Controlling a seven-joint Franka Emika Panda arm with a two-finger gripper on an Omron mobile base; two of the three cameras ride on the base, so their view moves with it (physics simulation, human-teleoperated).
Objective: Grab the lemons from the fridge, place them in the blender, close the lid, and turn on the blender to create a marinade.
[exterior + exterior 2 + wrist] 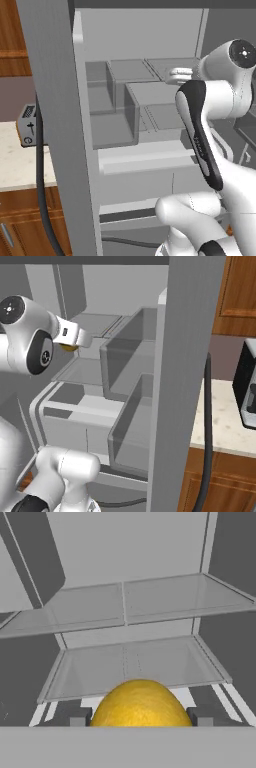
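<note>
The hand is clamped on a lemon, inside the fridge before pale shelves.

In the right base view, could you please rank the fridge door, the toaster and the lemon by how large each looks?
1. fridge door, spanning the full frame height
2. toaster, cut off by the frame's right edge
3. lemon, a yellow sliver in the shut gripper
</note>
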